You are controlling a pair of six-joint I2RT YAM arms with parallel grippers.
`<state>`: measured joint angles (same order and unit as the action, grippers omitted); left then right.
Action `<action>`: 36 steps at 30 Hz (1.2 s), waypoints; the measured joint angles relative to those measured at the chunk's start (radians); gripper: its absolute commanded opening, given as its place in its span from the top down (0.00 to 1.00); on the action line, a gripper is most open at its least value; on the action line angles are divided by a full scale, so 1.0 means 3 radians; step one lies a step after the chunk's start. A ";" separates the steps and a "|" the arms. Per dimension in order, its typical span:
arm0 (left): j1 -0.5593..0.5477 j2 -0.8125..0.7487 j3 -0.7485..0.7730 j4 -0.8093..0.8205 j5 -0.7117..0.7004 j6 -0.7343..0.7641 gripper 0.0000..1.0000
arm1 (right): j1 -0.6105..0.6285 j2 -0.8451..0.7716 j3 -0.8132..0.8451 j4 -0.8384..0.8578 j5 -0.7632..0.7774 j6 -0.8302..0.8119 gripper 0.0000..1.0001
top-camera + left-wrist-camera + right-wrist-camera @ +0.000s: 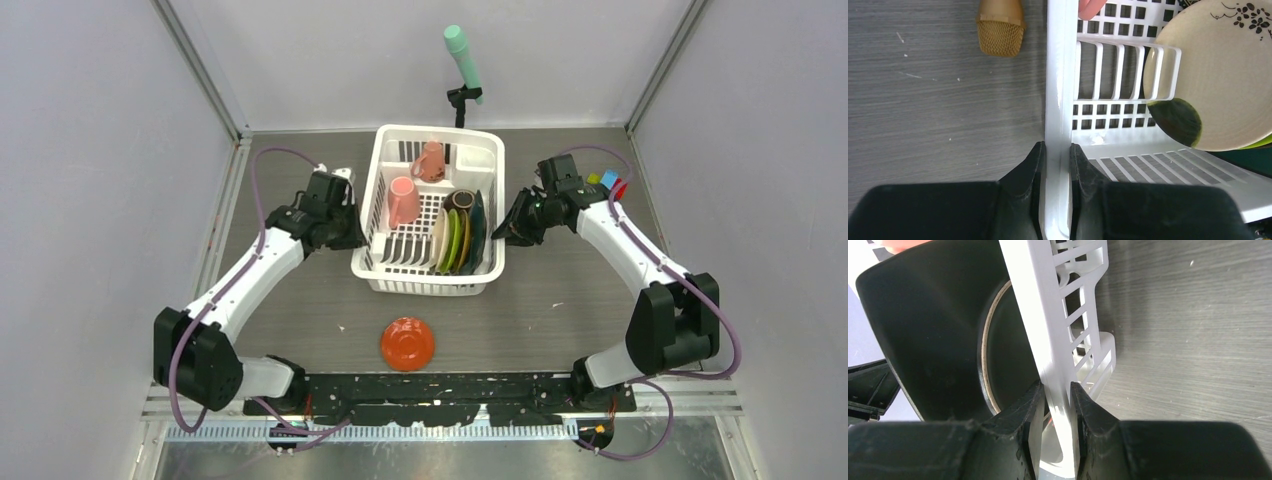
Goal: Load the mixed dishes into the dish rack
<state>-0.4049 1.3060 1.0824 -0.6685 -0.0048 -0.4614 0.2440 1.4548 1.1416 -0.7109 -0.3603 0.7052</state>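
Note:
The white dish rack (375, 262) stands mid-table. Inside are two pink mugs (403, 200) (430, 160), a small brown bowl (460, 199), and standing plates: cream (440, 240) patterned, lime green, olive yellow, dark teal (479, 228). The red-orange dish (407, 343) lies upside down on the table in front of the rack. My left gripper (352, 228) (1057, 155) is shut on the rack's left rim (1058, 90); the cream plate (1218, 75) is close by. My right gripper (508, 230) (1055, 390) is shut on the rack's right rim (1048, 315), beside the teal plate (933, 315).
A mint-green cylinder on a black stand (463, 55) is behind the rack. Small coloured blocks (608, 182) sit at the right near the wall. A tan mesh-ended object (1000, 30) lies on the table just left of the rack. Walls enclose three sides.

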 measured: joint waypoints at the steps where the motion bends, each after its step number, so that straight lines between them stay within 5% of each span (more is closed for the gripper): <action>1: 0.0003 0.0043 0.0028 0.0019 -0.0006 0.0005 1.00 | -0.0011 0.0036 0.0036 0.0001 0.0008 -0.0006 0.99; 5: 0.0006 0.0160 0.0095 0.0113 -0.0039 0.0022 0.99 | -0.0060 0.0151 0.0148 0.0009 0.0015 -0.0038 0.94; 6: 0.0006 0.0186 0.0112 0.0127 -0.0046 0.0024 0.93 | -0.0067 0.0168 0.0167 0.0011 0.0022 -0.0047 0.82; 7: 0.0006 0.0201 0.0123 0.0139 -0.0047 0.0029 0.83 | -0.0074 0.0177 0.0181 0.0013 0.0029 -0.0055 0.64; 10: 0.0005 0.0237 0.0150 0.0177 -0.0048 0.0037 0.38 | -0.0090 0.0184 0.0202 0.0010 0.0076 -0.0047 0.37; 14: 0.0005 0.0248 0.0150 0.0112 -0.0053 0.0085 0.19 | -0.0146 0.0109 0.0202 -0.0023 0.0197 -0.0034 0.26; 24: 0.0005 -0.0946 0.0089 -0.0562 0.0113 0.0052 0.18 | -0.0178 -0.0730 0.0148 -0.0315 0.0476 -0.0080 0.22; 29: -0.0072 -0.1554 -0.0392 -0.0680 0.0388 -0.0198 0.17 | -0.0178 -0.1138 -0.0130 -0.0385 0.0474 -0.0089 0.19; 36: -0.1040 -0.1756 -0.1169 -0.0565 0.0238 -0.0937 0.25 | -0.0178 -0.1523 -0.0305 -0.0553 0.0474 -0.0113 0.20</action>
<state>-0.7170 0.7792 0.7319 -0.8379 0.0666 -0.7425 0.1905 0.9977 1.0500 -0.8768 -0.2180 0.6712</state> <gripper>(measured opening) 0.822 0.810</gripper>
